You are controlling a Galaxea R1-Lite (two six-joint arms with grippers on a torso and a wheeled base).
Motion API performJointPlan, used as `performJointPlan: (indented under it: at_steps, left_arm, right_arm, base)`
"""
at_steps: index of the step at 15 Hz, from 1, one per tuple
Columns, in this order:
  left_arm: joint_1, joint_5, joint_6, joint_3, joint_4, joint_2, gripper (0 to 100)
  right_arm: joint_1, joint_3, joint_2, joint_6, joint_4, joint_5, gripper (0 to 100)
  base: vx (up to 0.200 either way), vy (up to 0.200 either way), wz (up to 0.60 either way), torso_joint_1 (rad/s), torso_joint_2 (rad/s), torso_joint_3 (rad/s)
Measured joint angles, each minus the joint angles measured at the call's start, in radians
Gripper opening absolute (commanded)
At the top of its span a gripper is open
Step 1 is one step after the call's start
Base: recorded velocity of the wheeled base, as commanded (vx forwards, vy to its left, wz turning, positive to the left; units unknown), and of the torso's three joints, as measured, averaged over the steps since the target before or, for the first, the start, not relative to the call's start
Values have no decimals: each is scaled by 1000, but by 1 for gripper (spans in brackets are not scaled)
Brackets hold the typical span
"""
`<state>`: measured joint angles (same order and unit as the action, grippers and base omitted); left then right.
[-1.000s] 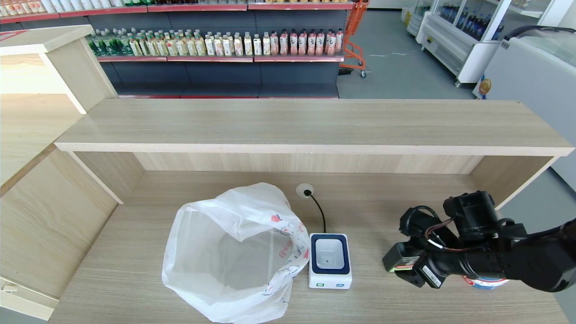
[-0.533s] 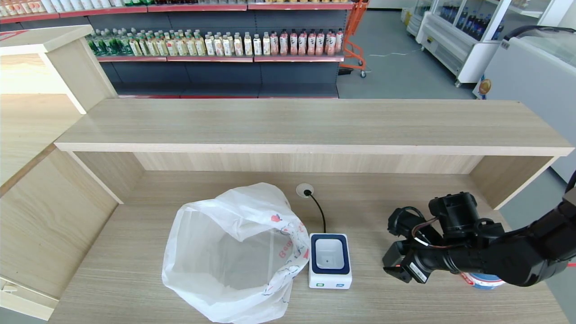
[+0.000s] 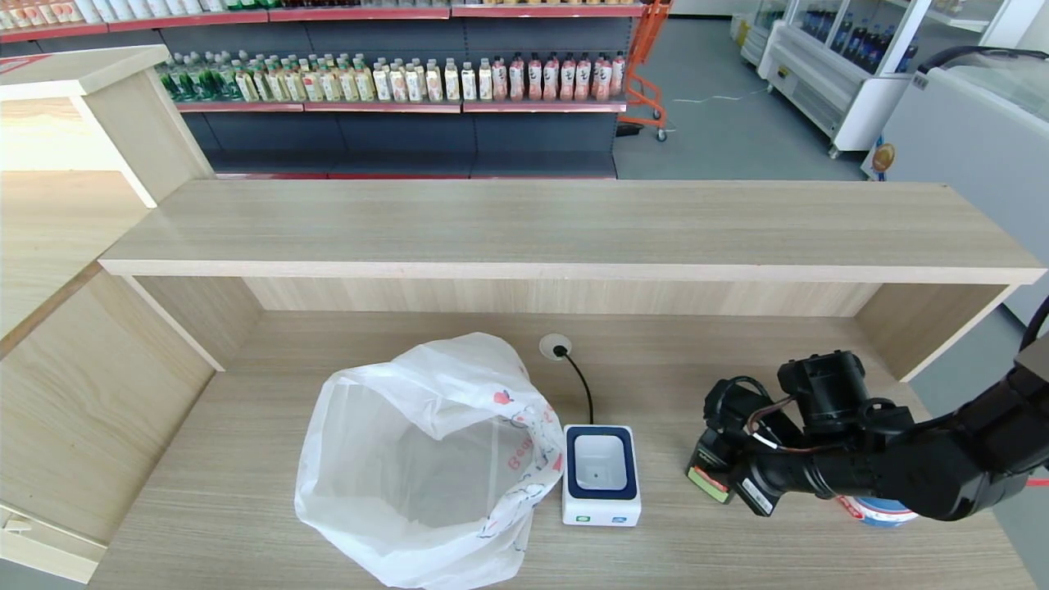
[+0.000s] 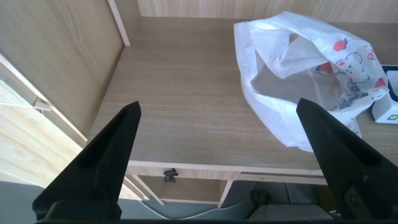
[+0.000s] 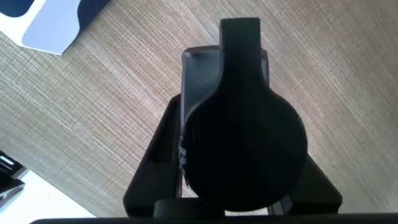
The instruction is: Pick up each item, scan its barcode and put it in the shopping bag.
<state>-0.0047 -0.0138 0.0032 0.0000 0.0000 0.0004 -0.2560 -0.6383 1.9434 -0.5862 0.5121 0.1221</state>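
Edges nearer the scanner (image 3: 601, 474) with the right gripper (image 3: 715, 474), tipping downward. Clamps a small dark box (image 3: 705, 483) just beside the scanner, label tilted toward the counter (image 3: 656, 385), likely to present the barcode. Holds the left gripper (image 4: 219, 112) spread empty near the shopping bag (image 4: 311, 81).

wood counter (image 3: 524, 221) w/ raised ledge | drink shelves (image 3: 393, 82) behind | grey floor (image 3: 721, 123) | freezers (image 3: 967, 123) rt

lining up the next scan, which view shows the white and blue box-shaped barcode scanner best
The head view: the white and blue box-shaped barcode scanner shows whole, its window facing up, beside the white plastic shopping bag. The left wrist view catches only an edge of it past the bag; the right wrist view, one corner.
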Motion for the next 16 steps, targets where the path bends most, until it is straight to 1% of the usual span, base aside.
performJointPlan:
  at_steps: [2, 3, 5, 6, 7, 8, 9, 11, 13, 14, 16]
  left_arm:
    - [0, 0, 0, 0, 0, 0, 100]
    - [0, 0, 0, 0, 0, 0, 100]
    - [0, 0, 0, 0, 0, 0, 100]
    - [0, 0, 0, 0, 0, 0, 100]
    - [0, 0, 0, 0, 0, 0, 100]
    - [0, 0, 0, 0, 0, 0, 100]
    - [0, 0, 0, 0, 0, 0, 100]
    - [0, 0, 0, 0, 0, 0, 100]
    - [0, 0, 0, 0, 0, 0, 100]
    - [0, 0, 0, 0, 0, 0, 100]
    - [0, 0, 0, 0, 0, 0, 100]
  right_arm:
    - [5, 10, -21, 47, 0, 1, 0]
    - [6, 13, -45, 120, 0, 1, 0]
    - [7, 23, -119, 310, 4, -7, 0]
    - [7, 40, -171, 354, 15, -31, 0]
    - [7, 71, -225, 364, 25, -71, 0]
    - [6, 105, -281, 339, 35, -107, 0]
    - [9, 136, -341, 280, 43, -128, 0]
    - [29, 176, -435, 118, 69, -146, 0]
    - [48, 202, -493, -76, 146, -149, 0]
    - [54, 211, -509, -185, 173, -131, 0]
    - [63, 223, -530, -391, 196, 20, 0]
  base:
    - [0, 0, 0, 0, 0, 0]
    - [0, 0, 0, 0, 0, 0]
    - [0, 0, 0, 0, 0, 0]
    - [0, 0, 0, 0, 0, 0]
    - [0, 0, 0, 0, 0, 0]
    - [0, 0, 0, 0, 0, 0]
    - [0, 0, 0, 0, 0, 0]
    - [0, 0, 0, 0, 0, 0]
    - [0, 0, 0, 0, 0, 0]
    - [0, 0, 0, 0, 0, 0]
    - [0, 0, 0, 0, 0, 0]
